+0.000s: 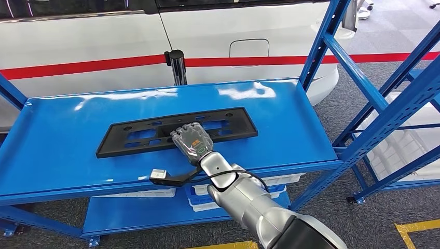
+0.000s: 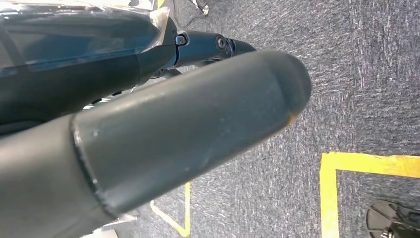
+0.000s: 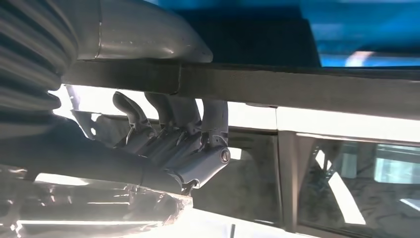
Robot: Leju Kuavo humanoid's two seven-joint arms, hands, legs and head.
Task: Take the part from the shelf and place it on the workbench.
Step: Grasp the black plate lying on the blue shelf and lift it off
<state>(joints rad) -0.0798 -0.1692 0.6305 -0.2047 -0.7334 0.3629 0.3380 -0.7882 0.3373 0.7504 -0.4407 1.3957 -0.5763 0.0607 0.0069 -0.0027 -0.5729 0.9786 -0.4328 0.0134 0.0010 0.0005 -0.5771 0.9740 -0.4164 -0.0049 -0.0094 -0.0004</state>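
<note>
The part is a long flat black plastic frame on the top deck of the blue shelf. My right hand reaches in from the front and sits over the middle of the part's near long edge. In the right wrist view the thumb lies on one face of the part's bar and the grey fingers curl round the other face, so the hand grips it. The part's near edge is raised off the deck. My left hand hangs over grey carpet, fingers straight, holding nothing.
A white car with a red stripe stands close behind the shelf. A second blue rack stands to the right. White bins sit on the lower deck. Yellow tape marks the carpet.
</note>
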